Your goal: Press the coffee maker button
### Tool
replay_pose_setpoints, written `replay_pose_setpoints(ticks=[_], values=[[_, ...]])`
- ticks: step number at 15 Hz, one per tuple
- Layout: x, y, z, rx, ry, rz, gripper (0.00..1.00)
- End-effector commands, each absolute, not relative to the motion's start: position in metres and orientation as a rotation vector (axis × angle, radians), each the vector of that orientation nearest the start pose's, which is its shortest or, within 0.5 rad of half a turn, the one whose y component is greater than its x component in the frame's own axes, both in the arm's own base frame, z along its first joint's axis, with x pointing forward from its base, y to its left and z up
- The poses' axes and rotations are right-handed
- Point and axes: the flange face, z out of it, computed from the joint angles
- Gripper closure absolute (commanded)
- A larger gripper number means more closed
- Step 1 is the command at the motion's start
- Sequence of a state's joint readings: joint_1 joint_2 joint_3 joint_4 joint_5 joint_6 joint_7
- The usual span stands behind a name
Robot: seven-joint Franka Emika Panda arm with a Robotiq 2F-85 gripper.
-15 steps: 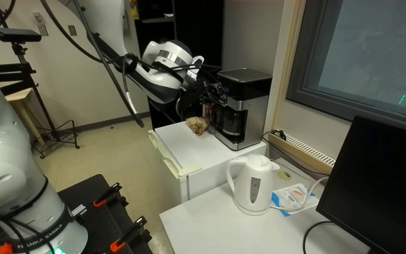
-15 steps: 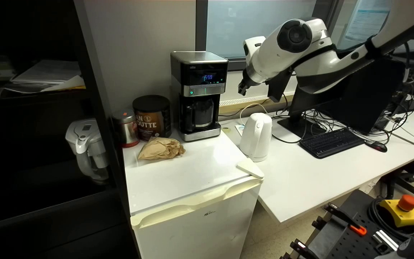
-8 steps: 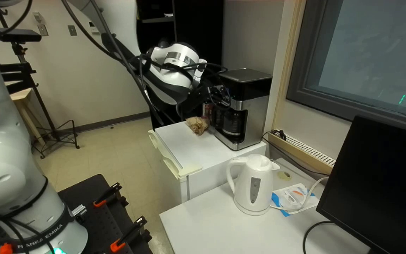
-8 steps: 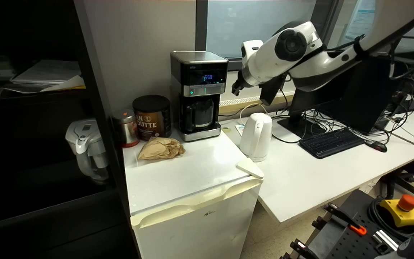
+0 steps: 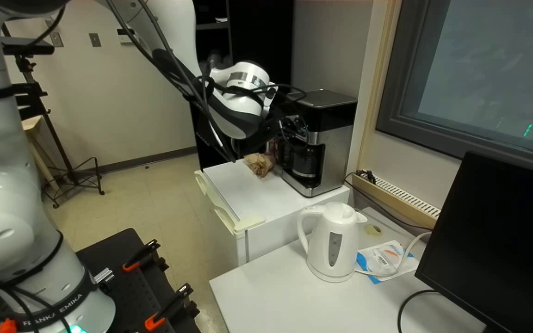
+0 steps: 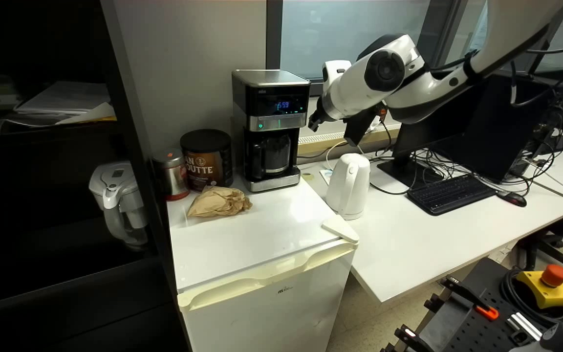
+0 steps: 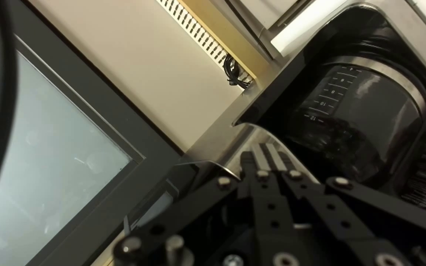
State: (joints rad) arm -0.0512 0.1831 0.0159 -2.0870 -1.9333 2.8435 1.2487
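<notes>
The coffee maker (image 6: 272,93) is a black box with a greyish metal top (image 5: 324,98), standing on the white fridge (image 6: 242,244). Its front has a lit blue display (image 6: 282,104). Below that is a silver button strip (image 6: 286,121) with a green-lit button (image 6: 260,125). The dark carafe (image 6: 277,154) sits inside it. My gripper (image 6: 313,123) is just right of the machine in an exterior view, at button-strip height. In the wrist view, my gripper (image 7: 268,157) is shut and empty, its fingertips over the silver front. I cannot tell whether they touch. The buttons are hidden there.
A white kettle (image 6: 349,188) stands on the desk (image 6: 399,244) beside the fridge, below my arm. A brown paper bag (image 6: 219,201), a dark coffee can (image 6: 206,161) and a metal canister (image 6: 171,173) are left of the machine. A monitor (image 5: 502,240) stands on the desk.
My arm and gripper have moved steadily toward the coffee maker's front, dropping slightly. The coffee maker, kettle and other objects have not moved.
</notes>
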Motion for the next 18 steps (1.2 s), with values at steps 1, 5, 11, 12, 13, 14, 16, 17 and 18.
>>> replay_pose_setpoints(ticks=[1,5,11,12,13,14,16,17,18], values=[[0.588,0.029,0.346,2.287,0.603,1.097,0.99],[0.595,0.032,0.346,2.286,0.601,1.122,0.99],[0.604,0.037,0.345,2.288,0.608,1.148,0.99],[0.605,0.038,0.345,2.289,0.609,1.15,0.99],[0.606,0.038,0.345,2.29,0.611,1.151,0.99],[0.606,0.039,0.345,2.29,0.613,1.152,0.99],[0.607,0.039,0.346,2.289,0.616,1.155,0.99],[0.607,0.04,0.346,2.288,0.618,1.156,0.99],[0.607,0.041,0.347,2.282,0.62,1.158,0.99]])
